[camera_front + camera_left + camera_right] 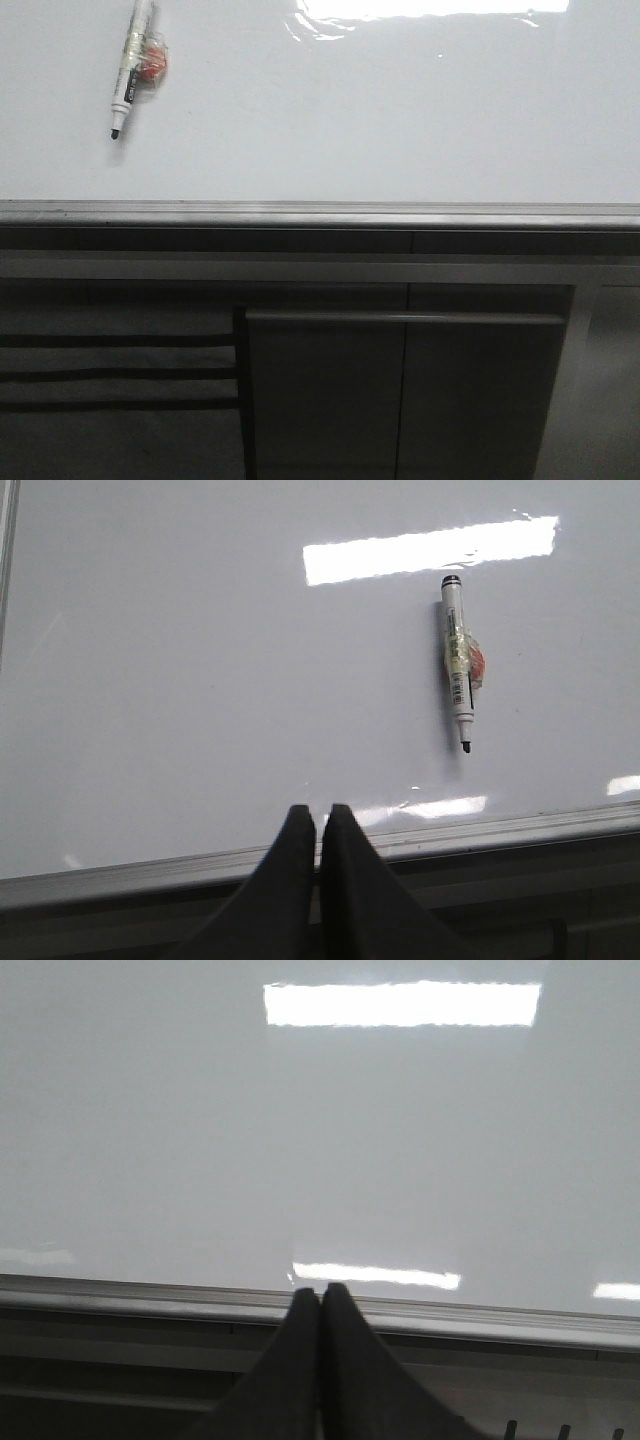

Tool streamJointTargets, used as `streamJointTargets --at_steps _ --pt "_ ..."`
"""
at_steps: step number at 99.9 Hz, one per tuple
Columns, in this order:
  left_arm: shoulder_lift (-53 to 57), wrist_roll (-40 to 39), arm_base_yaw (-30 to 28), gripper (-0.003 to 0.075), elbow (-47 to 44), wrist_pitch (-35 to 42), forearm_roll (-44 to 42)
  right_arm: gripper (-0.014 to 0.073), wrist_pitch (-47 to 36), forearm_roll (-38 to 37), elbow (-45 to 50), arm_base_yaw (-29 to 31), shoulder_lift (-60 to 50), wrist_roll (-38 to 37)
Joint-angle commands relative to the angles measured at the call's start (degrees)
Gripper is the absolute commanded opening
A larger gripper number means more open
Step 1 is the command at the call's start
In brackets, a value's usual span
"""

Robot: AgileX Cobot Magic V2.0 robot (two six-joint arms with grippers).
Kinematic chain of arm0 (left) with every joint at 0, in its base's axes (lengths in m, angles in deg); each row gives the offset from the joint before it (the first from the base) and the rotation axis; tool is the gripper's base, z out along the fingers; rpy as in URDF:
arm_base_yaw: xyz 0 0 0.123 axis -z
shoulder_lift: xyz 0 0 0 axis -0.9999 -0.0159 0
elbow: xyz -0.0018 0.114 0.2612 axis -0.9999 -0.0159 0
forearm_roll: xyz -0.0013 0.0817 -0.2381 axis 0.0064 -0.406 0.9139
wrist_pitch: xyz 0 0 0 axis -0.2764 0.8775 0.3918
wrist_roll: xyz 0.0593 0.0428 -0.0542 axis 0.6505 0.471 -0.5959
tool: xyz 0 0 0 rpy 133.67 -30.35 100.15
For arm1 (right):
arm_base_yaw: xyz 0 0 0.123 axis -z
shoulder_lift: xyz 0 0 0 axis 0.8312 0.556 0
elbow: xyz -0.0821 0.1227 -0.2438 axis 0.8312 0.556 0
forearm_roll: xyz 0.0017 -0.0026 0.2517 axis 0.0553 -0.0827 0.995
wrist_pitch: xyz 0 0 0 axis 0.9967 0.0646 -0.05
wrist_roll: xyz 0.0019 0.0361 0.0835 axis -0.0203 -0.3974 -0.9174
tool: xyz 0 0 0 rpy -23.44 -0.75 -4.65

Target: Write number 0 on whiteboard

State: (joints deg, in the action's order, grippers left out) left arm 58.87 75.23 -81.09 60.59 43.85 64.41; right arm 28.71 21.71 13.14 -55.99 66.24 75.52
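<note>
Front view: whiteboard (380, 120) is lying flat and filling the upper half of the picture, glossy, with glare running along its far edge; its grey metal edge strip (320, 212) is running across the near side. Dark cabinet panels (400, 390) are showing below the strip. A white marker (130, 68) is lying on the board toward the far left corner, uncapped, black tip pointing toward the near edge, with a small red-orange patch showing beside its barrel. No ink line is showing anywhere on the board surface in any of the three pictures. Left wrist view: left pincer (318, 825) is sitting with its two black fingers pressed together, holding nothing, tips over the board's near edge strip; the marker (460, 665) is lying on the board well apart from it. Right wrist view: right pincer (320, 1300) is likewise closed tip to tip with nothing between the fingers, tips just above the edge strip, board (320, 1140) bare and reflecting a bright rectangular light ahead of it.
</note>
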Motion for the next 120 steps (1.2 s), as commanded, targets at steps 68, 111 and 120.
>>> streamJointTargets --at_steps 68,111,120 --pt "0.47 -0.18 0.4 -0.002 -1.46 4.49 0.12 -0.0073 -4.69 -0.4 0.76 0.49 -1.23 0.32" --pt "0.47 -0.18 0.4 -0.002 1.15 7.81 2.06 -0.0073 -3.87 6.55 -2.05 0.49 -1.23 -0.34" --pt "0.38 -0.18 0.4 -0.002 5.72 4.52 5.13 -0.0073 1.52 6.69 -6.97 0.49 -1.12 -0.34"
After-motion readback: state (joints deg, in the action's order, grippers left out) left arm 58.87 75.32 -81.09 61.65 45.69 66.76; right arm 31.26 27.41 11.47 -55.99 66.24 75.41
